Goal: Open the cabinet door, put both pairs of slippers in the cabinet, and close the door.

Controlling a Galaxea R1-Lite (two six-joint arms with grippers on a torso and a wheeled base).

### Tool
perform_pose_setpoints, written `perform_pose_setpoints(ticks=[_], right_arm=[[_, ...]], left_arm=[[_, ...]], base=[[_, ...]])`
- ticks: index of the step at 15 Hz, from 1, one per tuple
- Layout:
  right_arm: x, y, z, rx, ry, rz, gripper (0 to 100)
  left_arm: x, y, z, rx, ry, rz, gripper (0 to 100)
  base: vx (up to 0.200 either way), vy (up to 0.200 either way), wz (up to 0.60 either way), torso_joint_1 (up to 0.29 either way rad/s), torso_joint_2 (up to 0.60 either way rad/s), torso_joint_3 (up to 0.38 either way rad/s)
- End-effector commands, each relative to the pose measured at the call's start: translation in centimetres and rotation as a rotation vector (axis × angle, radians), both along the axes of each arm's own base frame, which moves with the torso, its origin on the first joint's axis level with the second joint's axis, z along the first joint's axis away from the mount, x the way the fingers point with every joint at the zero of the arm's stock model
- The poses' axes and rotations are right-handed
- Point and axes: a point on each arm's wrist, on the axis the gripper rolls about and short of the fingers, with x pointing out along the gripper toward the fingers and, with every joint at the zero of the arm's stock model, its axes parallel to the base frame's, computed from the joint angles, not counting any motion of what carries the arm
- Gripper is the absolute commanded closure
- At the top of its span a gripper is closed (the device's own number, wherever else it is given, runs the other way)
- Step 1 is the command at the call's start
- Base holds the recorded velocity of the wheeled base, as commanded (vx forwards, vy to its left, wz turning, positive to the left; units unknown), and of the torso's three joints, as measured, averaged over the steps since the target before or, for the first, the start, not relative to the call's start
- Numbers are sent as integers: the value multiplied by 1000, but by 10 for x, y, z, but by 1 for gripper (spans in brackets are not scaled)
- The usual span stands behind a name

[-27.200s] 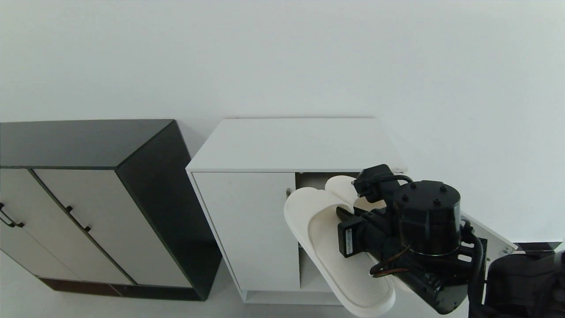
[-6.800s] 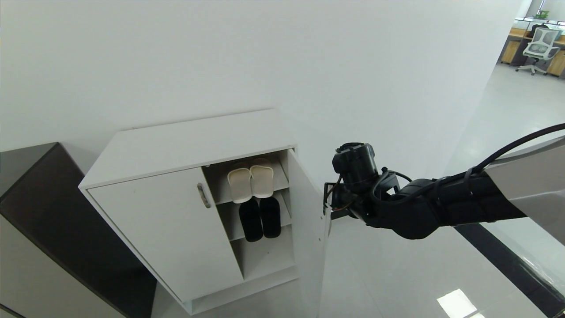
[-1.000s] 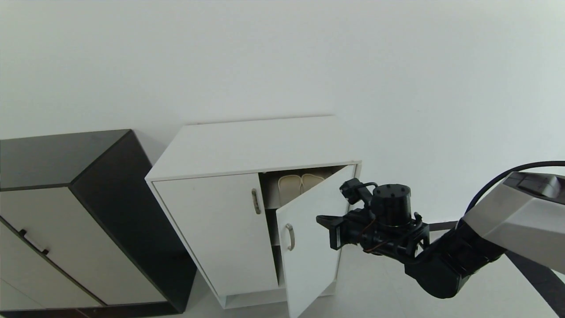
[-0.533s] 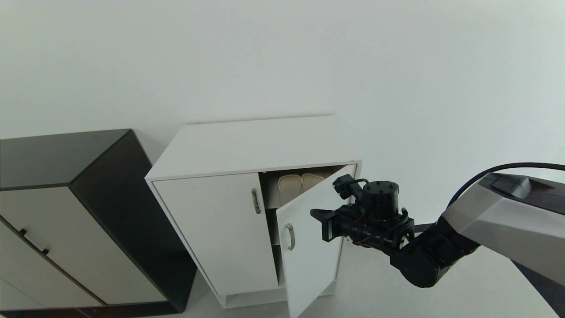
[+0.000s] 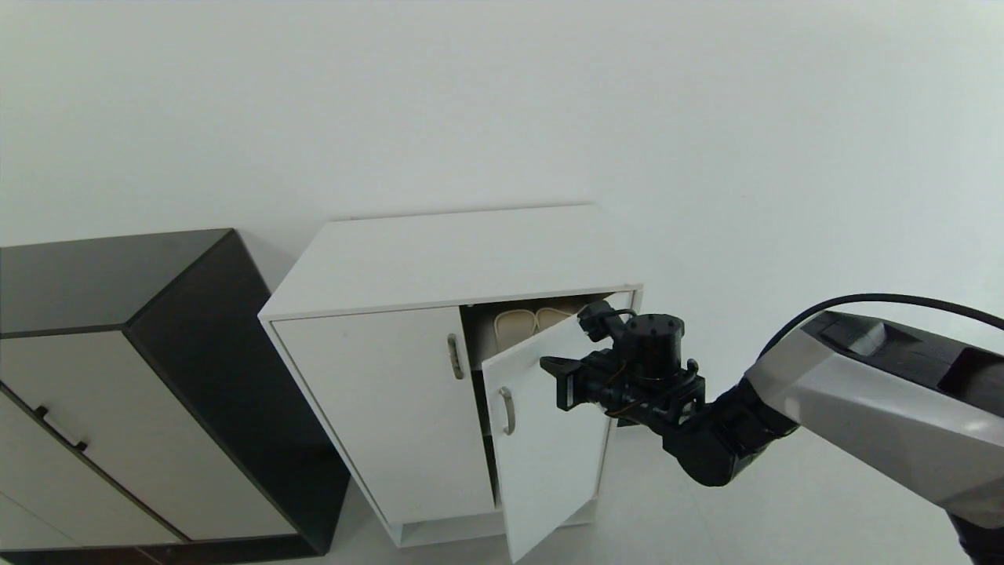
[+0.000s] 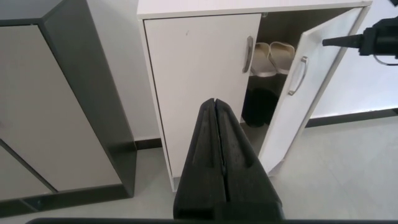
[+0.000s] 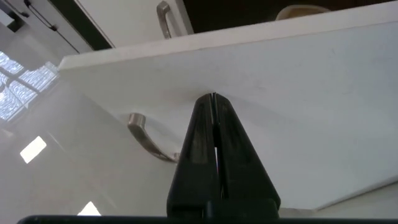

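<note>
The right gripper, pressed together, touches the half-open door; pale slippers sit inside. Farther back, the left gripper is pressed together too.

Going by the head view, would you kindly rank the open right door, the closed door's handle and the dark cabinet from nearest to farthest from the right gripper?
1. The open right door: right at the tip of the right gripper.
2. The closed door's handle: to the gripper's left, mid-cabinet.
3. The dark cabinet: farthest, at far left.
</note>
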Motion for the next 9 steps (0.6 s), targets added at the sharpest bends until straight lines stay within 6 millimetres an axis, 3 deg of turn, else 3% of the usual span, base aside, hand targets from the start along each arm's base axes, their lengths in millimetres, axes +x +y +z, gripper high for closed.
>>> perform_pose_setpoints(ticks=[1,9], right_arm=[[13,6,-11,-5,6,-5,100],[59,7,-21,7,-13,-57,100]], left_arm=[[0,0,0,0,0,0,100],[0,0,0,0,0,0,100]], base=[[0,0,0,0,0,0],[0,0,0,0,0,0]])
